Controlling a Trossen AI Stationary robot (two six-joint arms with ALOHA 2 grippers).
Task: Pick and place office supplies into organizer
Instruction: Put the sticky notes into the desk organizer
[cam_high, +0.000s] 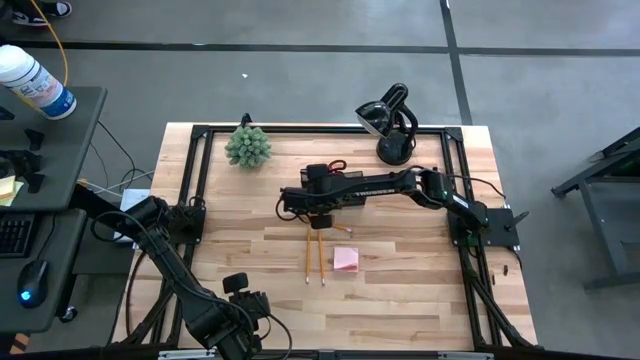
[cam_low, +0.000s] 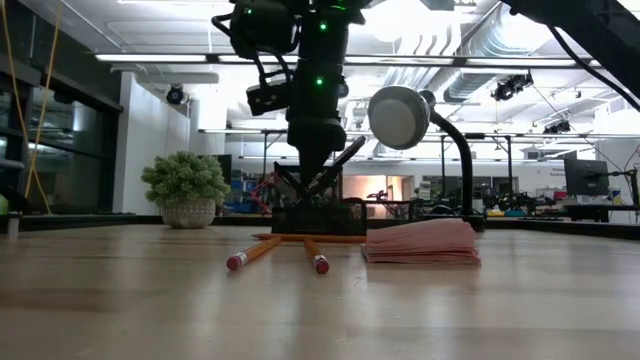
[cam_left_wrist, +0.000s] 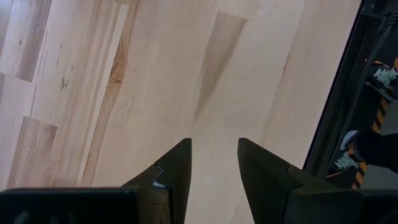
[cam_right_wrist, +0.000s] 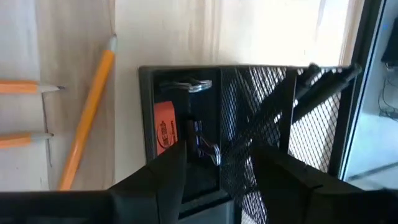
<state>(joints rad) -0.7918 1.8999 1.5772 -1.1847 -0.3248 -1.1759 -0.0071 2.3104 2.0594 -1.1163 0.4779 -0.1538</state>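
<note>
Directly beneath the right end effector (cam_right_wrist: 214, 165), whose fingers stand apart and hold nothing, sits the black mesh organizer (cam_right_wrist: 273, 112). Binder clips (cam_right_wrist: 202, 146) and an orange eraser (cam_right_wrist: 163, 127) lie in the compartment under the fingertips, and black pens (cam_right_wrist: 323, 84) lean in the taller mesh section. Just beside the organizer, three pencils (cam_high: 315, 255) rest on the counter (cam_high: 400, 300), with the pink sticky-note pad (cam_high: 346, 259) near them. Well apart, at the counter's near edge, the left end effector (cam_left_wrist: 213, 171) hovers open over bare wood.
</note>
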